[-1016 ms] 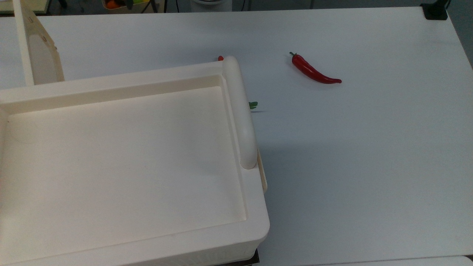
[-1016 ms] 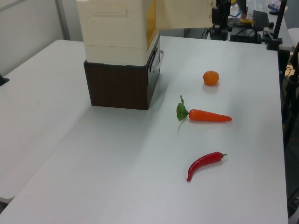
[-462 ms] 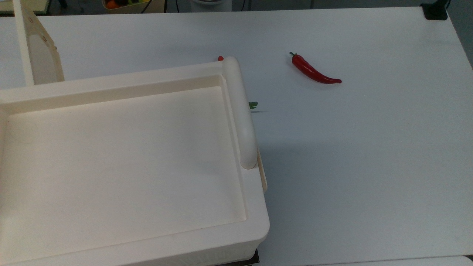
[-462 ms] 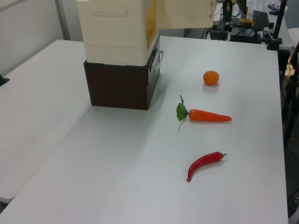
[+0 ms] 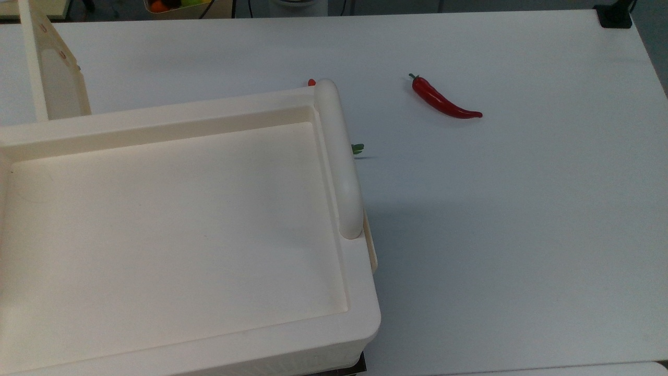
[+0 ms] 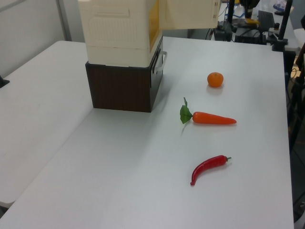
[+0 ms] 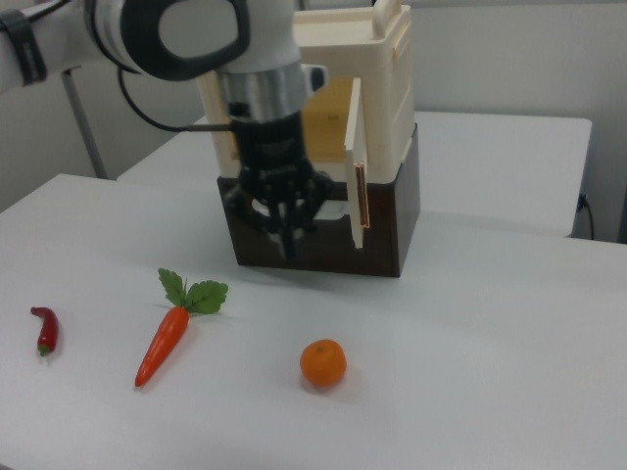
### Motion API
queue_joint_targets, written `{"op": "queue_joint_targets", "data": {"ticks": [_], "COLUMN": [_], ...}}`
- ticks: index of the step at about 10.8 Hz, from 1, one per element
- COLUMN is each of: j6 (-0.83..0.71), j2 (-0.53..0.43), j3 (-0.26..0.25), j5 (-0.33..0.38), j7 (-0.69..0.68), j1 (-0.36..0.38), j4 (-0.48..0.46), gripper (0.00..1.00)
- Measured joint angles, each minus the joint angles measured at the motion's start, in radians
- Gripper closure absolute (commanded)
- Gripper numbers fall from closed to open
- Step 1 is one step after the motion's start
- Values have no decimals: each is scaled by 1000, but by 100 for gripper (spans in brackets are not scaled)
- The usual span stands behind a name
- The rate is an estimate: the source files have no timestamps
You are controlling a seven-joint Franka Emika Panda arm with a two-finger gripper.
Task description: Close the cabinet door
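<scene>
Right view, nearest first: the orange (image 7: 322,362) sits at about 6 o'clock on the white table (image 7: 490,372), with the carrot (image 7: 163,343) at 8 o'clock and the red chilli (image 7: 45,330) close to the table's edge at 9 o'clock. Bare tabletop runs wide from the orange toward 3 and 4 o'clock. Behind the carrot the gripper (image 7: 287,227) hangs fingers-down in front of the dark brown base (image 7: 392,235) (its fingers look drawn close together with nothing between them, though I cannot tell for sure). Just beside it, toward 3 o'clock, the cabinet door (image 7: 355,166) stands ajar, its free edge jutting toward the camera and its reddish-lined rim showing; a gap separates door and gripper. The cabinet (image 7: 387,73) rests on the brown base, farthest back.

In the left view the chilli (image 6: 208,167) is nearest, then the carrot (image 6: 209,117), then the orange (image 6: 215,79), all well apart from the base (image 6: 124,88). The door (image 6: 188,13) swings out at 12 o'clock over open table.

In the top view the door (image 5: 52,68) stands on edge at 10 o'clock, beyond the cabinet's tray-like top (image 5: 172,230) and bar handle (image 5: 339,156).
</scene>
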Motion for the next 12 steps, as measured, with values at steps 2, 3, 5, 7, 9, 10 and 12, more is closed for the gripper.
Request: {"op": "queue_joint_targets", "data": {"ticks": [2,3,5,7,9,10,12], "j6": [182,289,462,560,604,619,628], "j2": [22,37,76,117,140,149,157], "j3": [-79,-109,-156,-166,-163,-158,-143], "j5": [11,41,147,235,279,299,308], "j7": [-143,-197,-325,-387,-420,-432,-437], "j1": [-1,-1,-1,-1,6,15,38], "j4": [-2,-5,-15,-18,-18,-17,-17], "gripper": [98,98,97,97,97,97,97]}}
